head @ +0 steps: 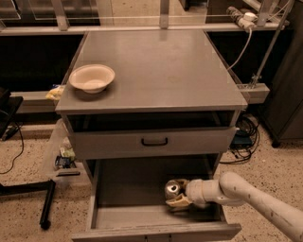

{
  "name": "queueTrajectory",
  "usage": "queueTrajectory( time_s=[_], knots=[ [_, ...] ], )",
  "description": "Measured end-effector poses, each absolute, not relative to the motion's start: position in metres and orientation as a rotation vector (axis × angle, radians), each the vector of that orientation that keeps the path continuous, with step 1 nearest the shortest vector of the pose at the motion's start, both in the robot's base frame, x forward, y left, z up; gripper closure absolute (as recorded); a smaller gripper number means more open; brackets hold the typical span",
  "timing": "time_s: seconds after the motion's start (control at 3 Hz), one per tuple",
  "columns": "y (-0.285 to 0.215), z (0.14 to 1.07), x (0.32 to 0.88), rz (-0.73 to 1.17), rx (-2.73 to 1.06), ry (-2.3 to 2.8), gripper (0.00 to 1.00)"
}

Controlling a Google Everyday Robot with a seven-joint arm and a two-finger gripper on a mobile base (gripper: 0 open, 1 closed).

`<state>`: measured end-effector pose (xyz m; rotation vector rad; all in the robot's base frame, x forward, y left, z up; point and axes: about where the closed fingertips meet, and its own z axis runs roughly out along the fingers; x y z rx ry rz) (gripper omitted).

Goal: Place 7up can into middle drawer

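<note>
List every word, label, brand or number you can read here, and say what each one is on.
None can be read.
7up can, at the gripper inside the middle drawer: print not legible.
Packets in the clear bin at left: too small to read.

This looks like a robotics lab or workshop. The grey metal desk (161, 71) stands on a speckled terrazzo floor (274, 165), with metal framing rails (164, 9) behind it and a white power strip (239, 16) trailing cable at its back right. Low at the desk's front, inside the pulled-out middle drawer (125, 189), a white robot arm (255, 198) reaches in and its gripper (174, 193) lets go of the 7up can (171, 187).
</note>
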<state>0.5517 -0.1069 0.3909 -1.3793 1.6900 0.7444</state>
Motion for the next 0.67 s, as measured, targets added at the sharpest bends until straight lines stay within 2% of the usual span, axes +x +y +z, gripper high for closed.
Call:
queueTrajectory(
  time_s=[0.33, 0.67],
  knots=[
    [-0.1068, 0.3909, 0.5516, 0.745, -1.379, 1.69, 0.0],
    [-0.1068, 0.3909, 0.5516, 0.745, -1.379, 1.69, 0.0]
  ],
)
